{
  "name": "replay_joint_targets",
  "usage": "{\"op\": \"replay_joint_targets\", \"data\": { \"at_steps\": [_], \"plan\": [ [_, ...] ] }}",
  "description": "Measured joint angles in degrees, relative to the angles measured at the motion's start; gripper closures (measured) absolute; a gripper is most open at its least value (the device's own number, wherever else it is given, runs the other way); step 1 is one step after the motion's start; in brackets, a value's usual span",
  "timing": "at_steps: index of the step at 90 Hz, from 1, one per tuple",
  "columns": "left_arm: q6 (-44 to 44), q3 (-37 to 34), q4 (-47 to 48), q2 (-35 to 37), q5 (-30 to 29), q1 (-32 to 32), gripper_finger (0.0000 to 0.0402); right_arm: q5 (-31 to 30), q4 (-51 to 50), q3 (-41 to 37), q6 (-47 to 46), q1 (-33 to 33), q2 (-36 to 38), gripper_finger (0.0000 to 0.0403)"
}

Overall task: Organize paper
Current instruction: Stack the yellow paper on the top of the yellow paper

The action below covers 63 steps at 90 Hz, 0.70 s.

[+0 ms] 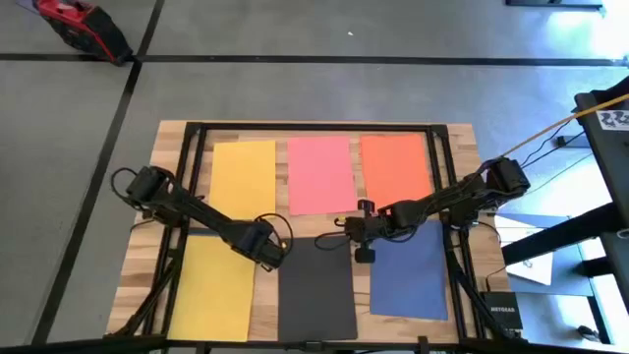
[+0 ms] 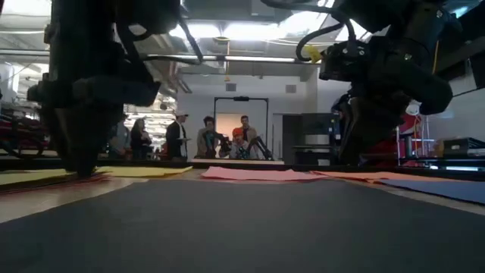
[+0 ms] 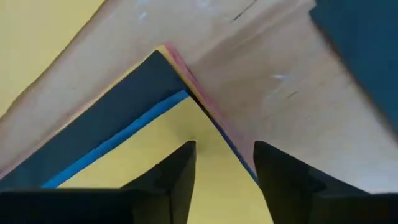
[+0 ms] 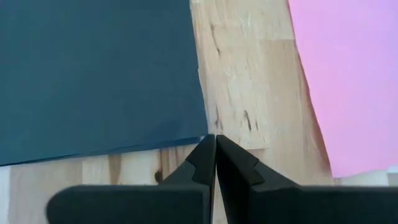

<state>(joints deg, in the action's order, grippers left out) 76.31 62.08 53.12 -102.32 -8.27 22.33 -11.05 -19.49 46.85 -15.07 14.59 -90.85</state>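
Six places of paper lie flat on the wooden table [image 1: 462, 138]. The far row holds a yellow sheet [image 1: 243, 177], a pink sheet [image 1: 320, 174] and an orange sheet [image 1: 396, 167]. The near row holds a yellow-topped stack [image 1: 214, 287], a black sheet [image 1: 316, 287] and a dark blue sheet [image 1: 408, 270]. My left gripper [image 1: 267, 254] stands open over the stack's far right corner [image 3: 165, 53], where blue, black and pink edges show under the yellow top. My right gripper [image 1: 362, 246] is shut, its tips at the black sheet's far right corner [image 4: 202, 130]. My left gripper [image 3: 224, 149] points down over the top yellow sheet [image 3: 205, 124] just inside the stack's corner, one finger on either side of the corner's line; whether the tips touch the paper I cannot tell. My right gripper [image 4: 215, 138] has its shut tips beside the black sheet's corner; whether they touch it I cannot tell.
Bare wood [image 4: 249, 74] separates the black sheet from the pink one [image 4: 348, 81]. Dark frame rails [image 1: 197, 133] run along the table's edges. A red object [image 1: 84, 25] lies on the floor beyond the far left. People [image 2: 212, 136] stand in the room behind the table.
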Motion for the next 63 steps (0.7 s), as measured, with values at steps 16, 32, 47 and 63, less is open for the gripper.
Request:
{"op": "replay_joint_targets", "data": {
  "at_steps": [16, 32, 47, 63],
  "plan": [
    [-0.1, 0.0, 0.8, -0.9, 2.4, 0.0, 0.025, 0.0, 0.0, 0.0, 0.0, 0.0, 0.0, 0.0401],
    [-0.9, 0.0, 1.5, -0.4, 5.2, 0.0, 0.0277, -0.1, 0.0, 0.0, 0.0, 0.0, 0.0, 0.0401],
    [-3.4, 0.0, 1.8, -0.2, 6.8, 0.0, 0.0316, -0.2, 0.0, 0.0, 0.0, 0.0, 0.0, 0.0401],
    [-6.0, 0.1, 1.8, -0.2, 6.9, 0.0, 0.0366, -0.2, 0.0, 0.0, 0.0, 0.0, 0.0, 0.0401]
  ]
}}
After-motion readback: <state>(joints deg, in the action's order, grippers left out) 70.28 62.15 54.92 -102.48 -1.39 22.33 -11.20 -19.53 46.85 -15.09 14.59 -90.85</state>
